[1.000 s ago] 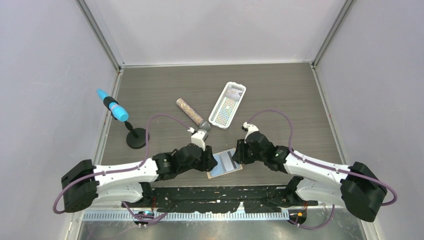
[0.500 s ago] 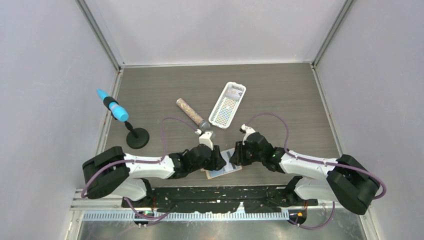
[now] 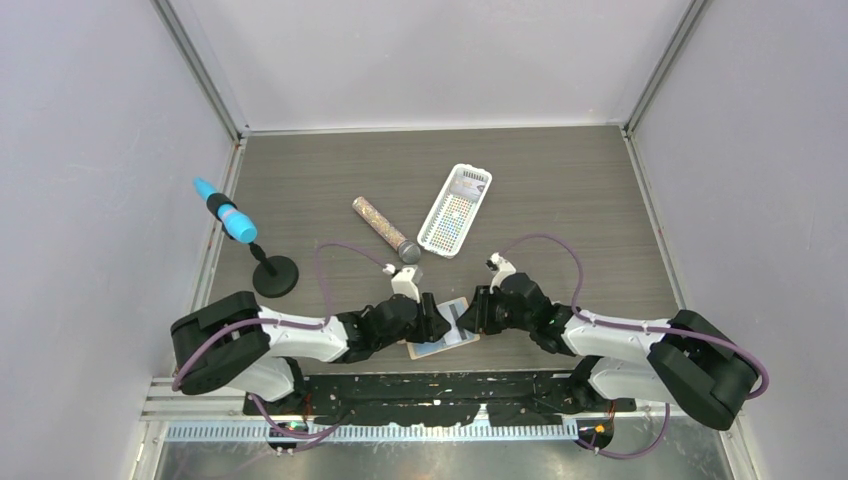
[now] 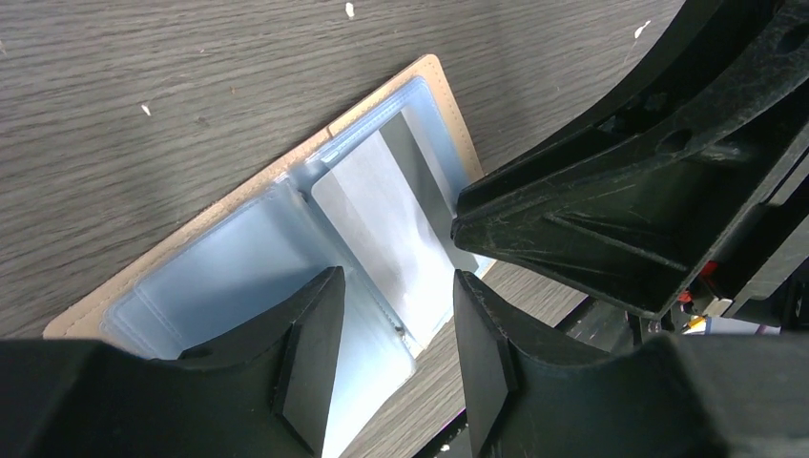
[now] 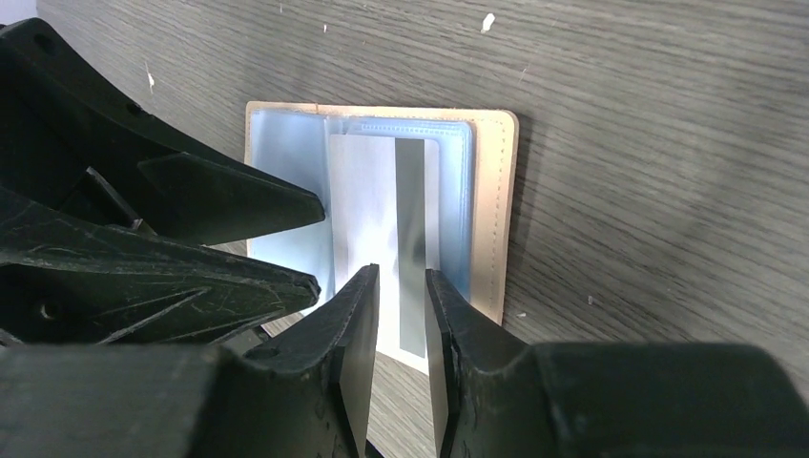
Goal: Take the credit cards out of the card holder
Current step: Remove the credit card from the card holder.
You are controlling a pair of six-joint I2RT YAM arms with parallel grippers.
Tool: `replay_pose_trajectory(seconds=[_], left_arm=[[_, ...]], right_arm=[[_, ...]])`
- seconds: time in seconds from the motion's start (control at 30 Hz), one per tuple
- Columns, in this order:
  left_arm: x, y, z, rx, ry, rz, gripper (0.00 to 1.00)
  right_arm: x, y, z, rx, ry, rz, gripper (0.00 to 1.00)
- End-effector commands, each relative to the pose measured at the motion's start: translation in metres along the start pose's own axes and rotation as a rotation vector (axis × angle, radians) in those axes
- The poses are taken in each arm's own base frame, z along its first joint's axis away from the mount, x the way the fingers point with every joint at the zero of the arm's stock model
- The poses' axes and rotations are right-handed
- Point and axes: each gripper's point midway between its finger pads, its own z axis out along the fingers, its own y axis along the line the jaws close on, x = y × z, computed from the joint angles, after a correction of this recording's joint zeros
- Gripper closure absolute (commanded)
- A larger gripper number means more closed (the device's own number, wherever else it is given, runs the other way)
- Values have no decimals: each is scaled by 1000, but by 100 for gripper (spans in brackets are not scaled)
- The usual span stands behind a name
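The tan card holder (image 3: 436,348) lies open near the table's front edge, its bluish-grey pockets (image 4: 219,286) facing up. A pale credit card (image 5: 372,191) with a dark stripe (image 5: 410,239) sticks partly out of the right pocket toward the near edge; the same card (image 4: 382,219) shows in the left wrist view. My left gripper (image 4: 396,277) is open, low over the holder's left half. My right gripper (image 5: 401,275) hovers over the card's protruding end, jaws a narrow gap apart with the card seen between them. The tan rim (image 5: 491,210) shows beside it.
A glittery tube (image 3: 385,228) and a white slotted basket (image 3: 455,208) lie behind the holder. A blue-tipped object on a black stand (image 3: 272,275) stands at the left. A black rail runs along the near edge.
Both grippers have closed in on the holder from either side. The left arm swung right and down. The holder has shifted slightly toward the near left.
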Motion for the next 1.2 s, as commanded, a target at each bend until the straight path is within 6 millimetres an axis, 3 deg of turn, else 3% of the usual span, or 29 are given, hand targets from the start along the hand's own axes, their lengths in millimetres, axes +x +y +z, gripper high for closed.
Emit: replay_pose_trajectory(seconds=[0.0,0.7,1.17], left_arm=[[-7,-6,5,28,-45,-30,52],[-28,-18,-2,41,-110,-43,52],[-17,-5,7,-16,-81,-45,53]], right_arm=[[20,-16,-3,43,53,37,68],[23,-19,-7,48,44,41,69],[21,-17,-8,46,42,33,69]])
